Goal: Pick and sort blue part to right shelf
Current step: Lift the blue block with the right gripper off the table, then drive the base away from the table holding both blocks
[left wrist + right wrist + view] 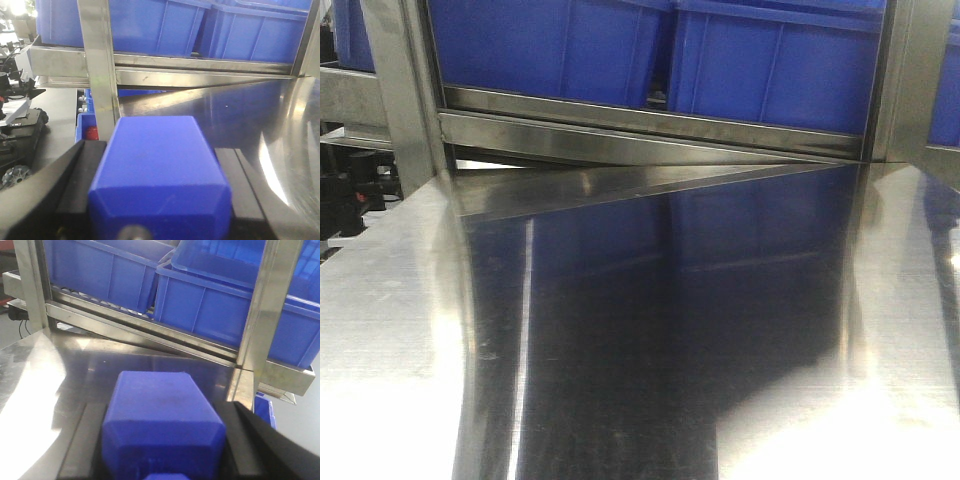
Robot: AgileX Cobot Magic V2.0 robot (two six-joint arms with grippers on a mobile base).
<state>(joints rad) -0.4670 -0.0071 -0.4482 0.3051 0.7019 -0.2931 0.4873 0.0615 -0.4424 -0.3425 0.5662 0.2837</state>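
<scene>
The left pincer is clenched on a blue part, its black fingers pressed against the block's two sides. The right pincer likewise grips a second blue part between its fingers. Both blocks are held above the shiny steel counter, near its front, and both point toward the shelf at the far edge. The shelf's flat steel rail runs across the far side, with large blue bins sitting side by side on it. A steel upright stands just beyond the left block.
</scene>
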